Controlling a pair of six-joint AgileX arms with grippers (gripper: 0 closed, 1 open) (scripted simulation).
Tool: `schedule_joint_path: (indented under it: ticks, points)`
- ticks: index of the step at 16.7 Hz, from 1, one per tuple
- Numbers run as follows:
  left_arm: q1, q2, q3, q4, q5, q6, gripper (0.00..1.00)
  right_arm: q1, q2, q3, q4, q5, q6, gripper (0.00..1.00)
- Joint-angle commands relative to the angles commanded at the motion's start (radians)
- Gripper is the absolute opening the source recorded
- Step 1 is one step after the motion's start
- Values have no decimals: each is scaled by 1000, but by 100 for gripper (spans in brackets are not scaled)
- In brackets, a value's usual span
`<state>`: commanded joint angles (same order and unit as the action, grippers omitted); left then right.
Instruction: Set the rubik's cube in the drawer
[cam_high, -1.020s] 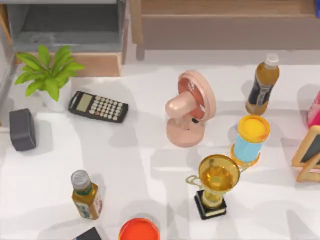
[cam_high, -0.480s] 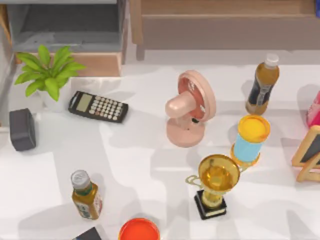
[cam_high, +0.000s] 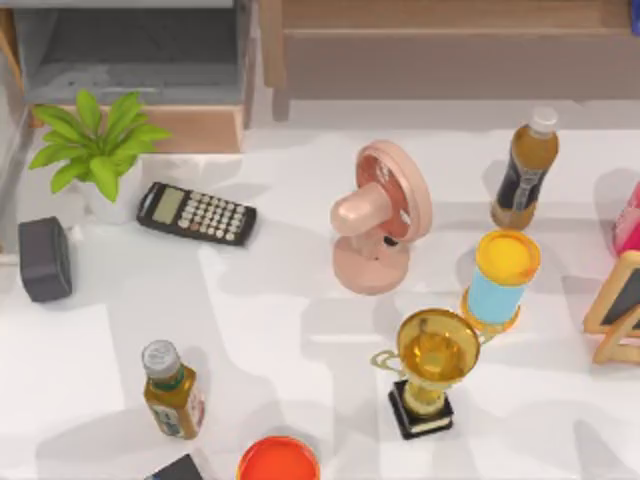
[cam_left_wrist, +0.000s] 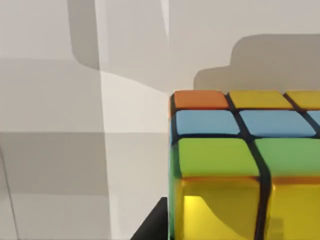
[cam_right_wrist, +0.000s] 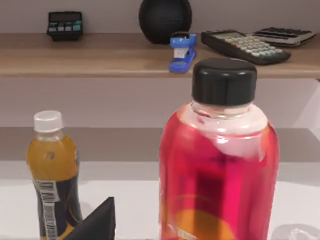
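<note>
Rubik's cube (cam_left_wrist: 240, 165) close up in left wrist view, drawer (cam_high: 130, 60) open.

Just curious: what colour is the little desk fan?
Pink, the fan, seen best in the top view.

I see the rubik's cube (cam_left_wrist: 245, 165) right up against my left pincer's camera, its tiles orange, yellow, blue and green with dark gaps, above the pale surface. The drawer (cam_high: 140, 75) stands open at the far left, dark grey inside, tan front panel.
</note>
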<state>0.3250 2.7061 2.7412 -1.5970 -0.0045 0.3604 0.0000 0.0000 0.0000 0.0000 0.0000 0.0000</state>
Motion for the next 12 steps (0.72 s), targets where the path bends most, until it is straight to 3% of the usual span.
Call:
schedule_joint_path:
  ticks: [6, 12]
  points:
    - [0, 0, 0, 0, 0, 0, 98, 0, 0, 0, 0, 0, 0, 100]
    - [0, 0, 0, 0, 0, 0, 100, 0, 0, 0, 0, 0, 0, 100]
